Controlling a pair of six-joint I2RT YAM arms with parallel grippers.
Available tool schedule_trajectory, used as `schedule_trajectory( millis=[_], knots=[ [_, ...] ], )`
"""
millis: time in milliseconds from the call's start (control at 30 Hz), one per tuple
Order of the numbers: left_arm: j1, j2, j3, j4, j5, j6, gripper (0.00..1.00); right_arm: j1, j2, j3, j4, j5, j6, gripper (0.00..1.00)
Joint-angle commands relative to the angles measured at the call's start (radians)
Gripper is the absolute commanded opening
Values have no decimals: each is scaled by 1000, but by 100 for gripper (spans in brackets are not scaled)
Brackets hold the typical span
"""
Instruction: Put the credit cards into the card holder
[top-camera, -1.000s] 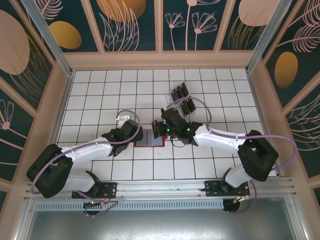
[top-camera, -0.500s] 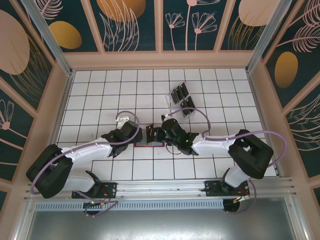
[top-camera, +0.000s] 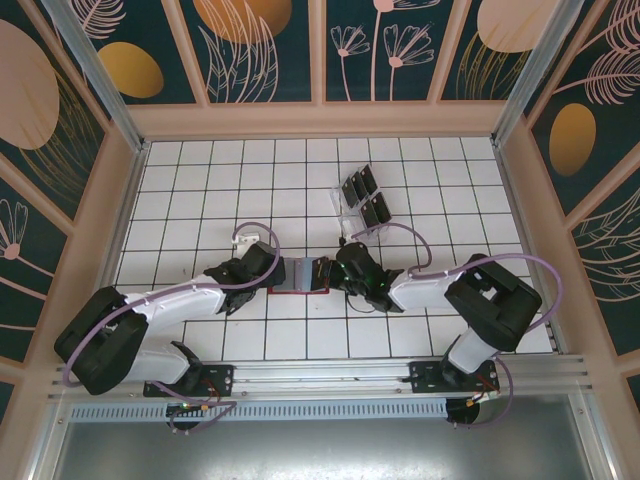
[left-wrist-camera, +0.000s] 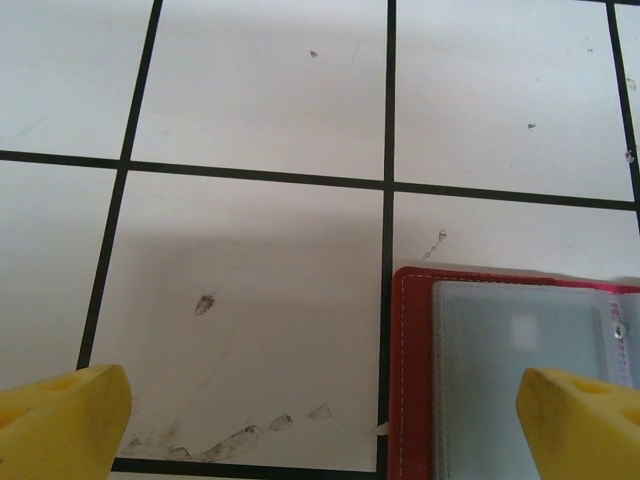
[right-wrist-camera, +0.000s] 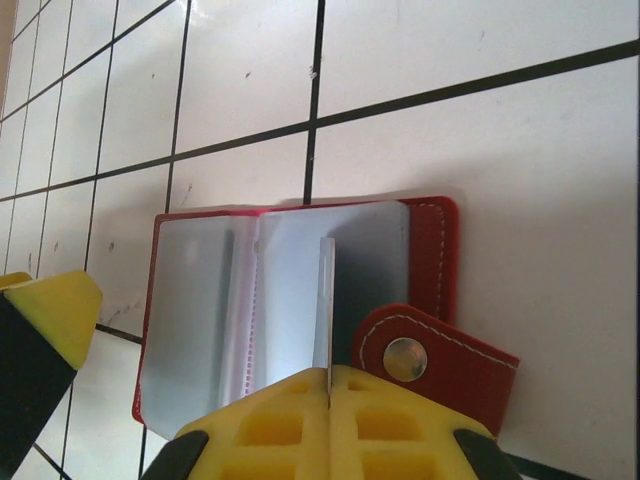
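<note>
Right hand (right-wrist-camera: 328, 388): yellow fingers pressed together, pinching one card (right-wrist-camera: 327, 300) by its near end. Seen edge-on from the right wrist as a thin pale line, upright over the right half of the open wallet (right-wrist-camera: 436, 250). Cannot tell whether the card's far edge sits inside a pocket or only touches the page. Just right of the fingers, the wallet's red tab (right-wrist-camera: 445, 368) with its metal snap, flat on the desk (right-wrist-camera: 520, 150). Grey-blue pockets face up, with clear sleeves fanned along the fold.

Left hand (left-wrist-camera: 320, 425): spread wide, nothing between the yellow fingertips (left-wrist-camera: 60, 425). One tip over bare white tile, the other over the wallet's left page, with the red corner and stitched rim just inside it.

From above, both hands low over the desk, left at the wallet's left end and right at its right end, with the wallet between them. Wallet open and flat about midway between the left and right edges, nearer the near edge than the far one.

Beyond the right hand, toward the far edge and a little right of centre, a clear rack (top-camera: 342, 213) apart from the wallet, with black cards (top-camera: 372, 210) standing tilted in its slots.
</note>
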Motion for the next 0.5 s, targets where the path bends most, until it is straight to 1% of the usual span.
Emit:
schedule_trajectory(
  millis=[0, 67, 100, 267, 467],
  knots=[
    [5, 22, 9, -2, 12, 11, 99, -20, -4, -20, -5, 3, -42, 0],
    [5, 34, 13, 1, 15, 17, 98, -28, -8, -19, -6, 0, -51, 0],
    [5, 40, 16, 2, 12, 20, 98, -31, -11, -17, -6, -27, -54, 0],
    [6, 79, 20, 7, -10, 29, 99, -38, -51, -9, 8, -69, -68, 0],
    [5, 104, 14, 14, -37, 21, 99, -32, -108, -11, 73, -116, -47, 0]
  ],
)
